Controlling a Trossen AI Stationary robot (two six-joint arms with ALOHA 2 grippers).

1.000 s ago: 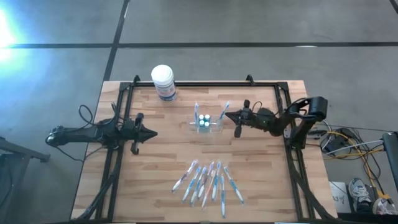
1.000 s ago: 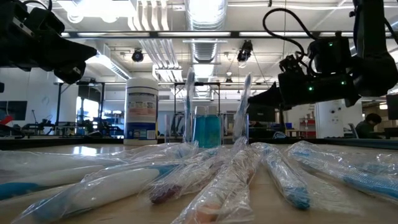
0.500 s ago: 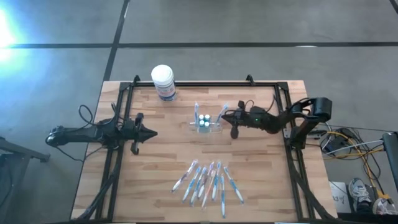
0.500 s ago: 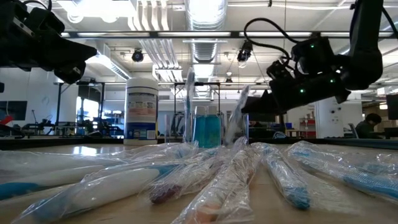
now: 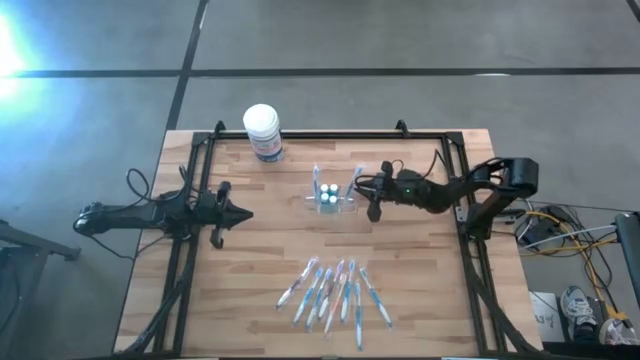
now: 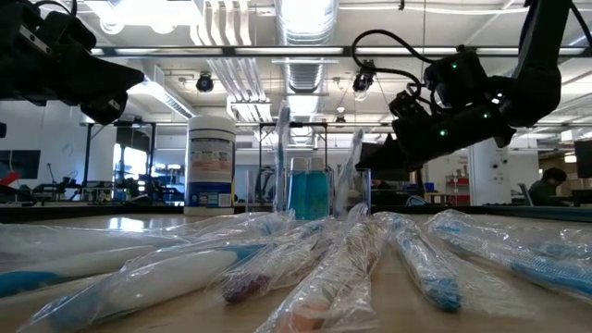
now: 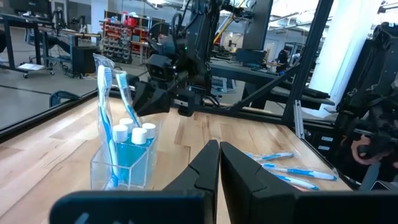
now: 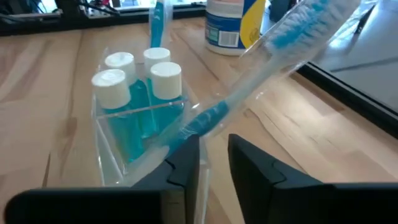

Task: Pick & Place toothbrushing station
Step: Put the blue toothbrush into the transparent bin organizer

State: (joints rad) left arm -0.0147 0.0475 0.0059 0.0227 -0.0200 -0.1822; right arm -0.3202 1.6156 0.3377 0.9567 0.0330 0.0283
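1. We see the toothbrushing station (image 5: 333,200) near the table's (image 5: 250,290) centre, a bit toward the far edge: a clear plastic holder w/ four white-capped blue bottles (image 8: 140,78) inside.
2. Two wrapped toothbrushes stand in it. One upright toothbrush (image 7: 103,112) sits at the station's left end; a leaning toothbrush (image 8: 261,74) sits at its right end, tilted toward the right arm.
3. Right gripper (image 5: 372,192) is just beside the station's right end, fingers (image 8: 186,165) parted w/ a narrow gap. In the right wrist view the leaning toothbrush's lower handle sits right at the fingertips; we can't tell if they touch it, prob. not clamped.
4. Left gripper (image 5: 240,213) waits well left of the station, over the table's left part, jaws closed together on nothing, pointing toward the station.
5. A white tub w/ blue label (image 5: 263,133) stands at the far edge, left of centre, apart from the station.
6. A fan of wrapped toothbrushes (image 5: 335,292) lies on the near half of the table, approx. centre, well apart from both grippers.
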